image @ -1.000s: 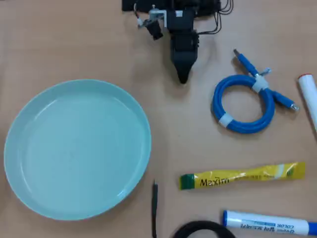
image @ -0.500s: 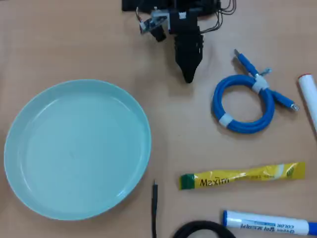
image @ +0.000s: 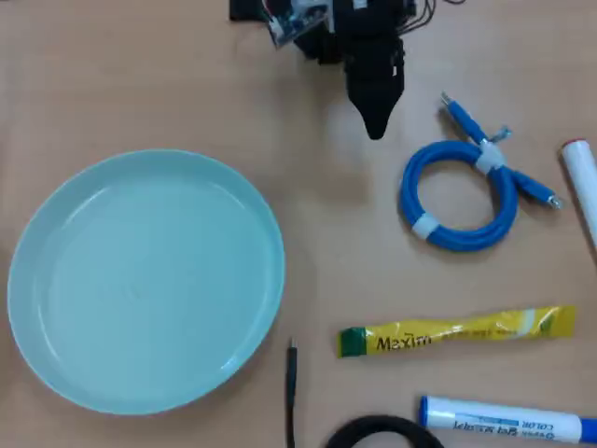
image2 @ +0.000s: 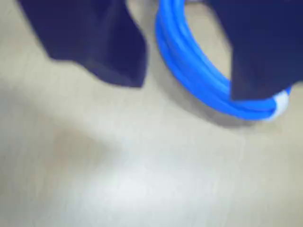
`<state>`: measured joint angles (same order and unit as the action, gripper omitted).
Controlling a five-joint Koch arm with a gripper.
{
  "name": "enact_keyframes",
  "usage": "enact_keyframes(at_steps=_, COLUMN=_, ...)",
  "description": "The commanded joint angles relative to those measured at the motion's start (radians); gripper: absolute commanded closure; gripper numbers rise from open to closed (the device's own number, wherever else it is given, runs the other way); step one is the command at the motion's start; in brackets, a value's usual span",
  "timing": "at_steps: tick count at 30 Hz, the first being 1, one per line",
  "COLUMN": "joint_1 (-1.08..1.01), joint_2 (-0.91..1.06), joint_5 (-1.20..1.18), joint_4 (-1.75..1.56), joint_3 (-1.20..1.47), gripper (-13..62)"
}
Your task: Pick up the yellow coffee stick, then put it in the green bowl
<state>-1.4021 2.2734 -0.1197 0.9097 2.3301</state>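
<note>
**Overhead view: arm at top of bench, fingers apart, nothing held**

Overhead view shows a light wood bench [image: 140, 75]. The green bowl [image: 56, 233] sits at the left, a wide, shallow, pale mint dish w/ a low rim. Nothing lies in it; its inside is bare.

The yellow coffee stick [image: 457, 331] lies flat on the bench at lower right, well apart from the bowl, running left-right w/ its dark green band at the left end and "Maxim" lettering beside that. Just below it lies a white-and-blue marker pen [image: 504, 418], also left-right.

The black arm [image: 359, 28] comes in from the top edge. Its fingers [image: 377, 126] point down the picture, ending near the upper left of a coiled blue cable [image: 457, 191]. The coil is tied w/ white bands, its plug ends trailing up and to the right.

Wrist view is blurred, but the two dark fingers [image2: 102, 47] stand clearly apart w/ bare bench and part of the blue coil between them; they grip nothing.

Also overhead: a white cylinder w/ a red tip [image: 580, 182] at the right edge, and a thin black cable [image: 291, 383] plus a black curved loop [image: 373, 429] at the bottom edge.
</note>
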Motion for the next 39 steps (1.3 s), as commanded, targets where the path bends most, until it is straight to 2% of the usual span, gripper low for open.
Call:
enact_keyframes(at_steps=1, joint_1=0.011, joint_2=0.081, joint_5=0.015, joint_4=0.003, joint_3=-0.186, gripper=33.8)
enact_keyframes(at_steps=5, joint_1=0.02, joint_2=-0.006, joint_5=0.071, joint_4=0.133, joint_3=-0.368, gripper=33.7)
enact_keyframes(at_steps=14, joint_1=0.064, joint_2=-0.561, joint_5=0.094, joint_4=0.597, joint_3=-1.083, gripper=33.8)
enact_keyframes(at_steps=20, joint_1=0.103, joint_2=-0.897, joint_5=0.097, joint_4=0.73, joint_3=-1.448, gripper=33.7)
enact_keyframes(at_steps=26, joint_1=0.104, joint_2=-1.109, joint_5=0.097, joint_4=0.767, joint_3=-1.64, gripper=33.5)
enact_keyframes(at_steps=33, joint_1=0.11, joint_2=-1.227, joint_5=0.086, joint_4=0.769, joint_3=-1.736, gripper=32.5)
enact_keyframes(at_steps=36, joint_1=0.109, joint_2=-1.285, joint_5=0.083, joint_4=0.765, joint_3=-1.796, gripper=28.6)
enact_keyframes(at_steps=39, joint_1=0.109, joint_2=-1.353, joint_5=0.063, joint_4=0.762, joint_3=-1.885, gripper=20.3)
